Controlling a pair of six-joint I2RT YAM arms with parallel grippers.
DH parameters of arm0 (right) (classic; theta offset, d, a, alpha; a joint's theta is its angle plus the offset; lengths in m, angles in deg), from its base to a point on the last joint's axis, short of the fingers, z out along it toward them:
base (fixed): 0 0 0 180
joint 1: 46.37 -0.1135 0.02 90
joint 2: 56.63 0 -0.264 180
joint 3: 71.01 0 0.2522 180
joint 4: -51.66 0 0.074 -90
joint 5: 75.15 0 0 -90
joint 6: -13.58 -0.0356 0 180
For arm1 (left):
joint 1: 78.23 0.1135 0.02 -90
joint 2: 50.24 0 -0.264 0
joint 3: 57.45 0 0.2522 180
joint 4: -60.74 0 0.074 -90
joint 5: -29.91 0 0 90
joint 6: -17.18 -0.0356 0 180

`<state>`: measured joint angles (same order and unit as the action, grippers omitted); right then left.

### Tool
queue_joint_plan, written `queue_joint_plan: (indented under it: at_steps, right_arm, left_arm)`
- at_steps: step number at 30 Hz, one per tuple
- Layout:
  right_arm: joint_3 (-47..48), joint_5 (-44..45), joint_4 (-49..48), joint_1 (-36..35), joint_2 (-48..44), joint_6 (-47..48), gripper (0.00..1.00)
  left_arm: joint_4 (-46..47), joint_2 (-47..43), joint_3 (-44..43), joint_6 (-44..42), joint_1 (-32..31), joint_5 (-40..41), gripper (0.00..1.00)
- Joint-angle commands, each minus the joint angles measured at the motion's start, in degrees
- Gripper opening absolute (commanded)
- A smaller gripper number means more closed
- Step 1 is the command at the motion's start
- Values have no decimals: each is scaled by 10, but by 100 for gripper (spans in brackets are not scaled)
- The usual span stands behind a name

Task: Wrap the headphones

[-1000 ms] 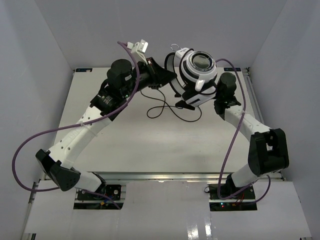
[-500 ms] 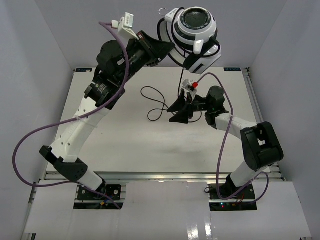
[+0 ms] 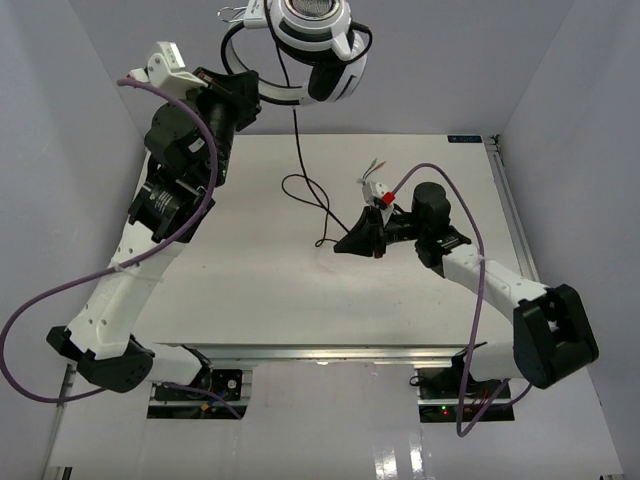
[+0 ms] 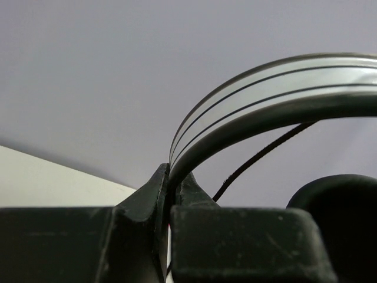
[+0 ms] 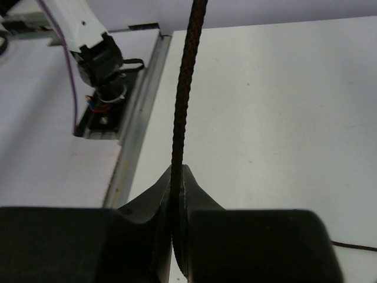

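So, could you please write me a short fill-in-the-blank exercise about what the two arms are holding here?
1. The left jaws clamp the headphones' white ____.
2. The right jaws pinch the thin black ____.
3. A loop of its slack lies on the white ____.
Missing words: headband; cable; table.
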<state>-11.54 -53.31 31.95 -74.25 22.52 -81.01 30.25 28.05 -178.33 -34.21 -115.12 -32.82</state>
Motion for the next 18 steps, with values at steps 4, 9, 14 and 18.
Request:
queue_joint_plan:
  at_steps: [4, 9, 14, 18]
  right_arm:
    - [127, 234, 442, -27, -93, 347, 8]
    - [200, 372, 553, -70, -127, 442, 8]
    - [280, 465, 600, -84, -136, 505, 8]
    - [330, 484, 608, -83, -133, 521, 8]
  left_arm:
    - [135, -63, 99, -151, 14, 177, 0]
    - [144, -53, 168, -180, 23, 189, 0]
    - [135, -28, 227, -191, 29, 187, 0]
    - [121, -10, 279, -177, 33, 172, 0]
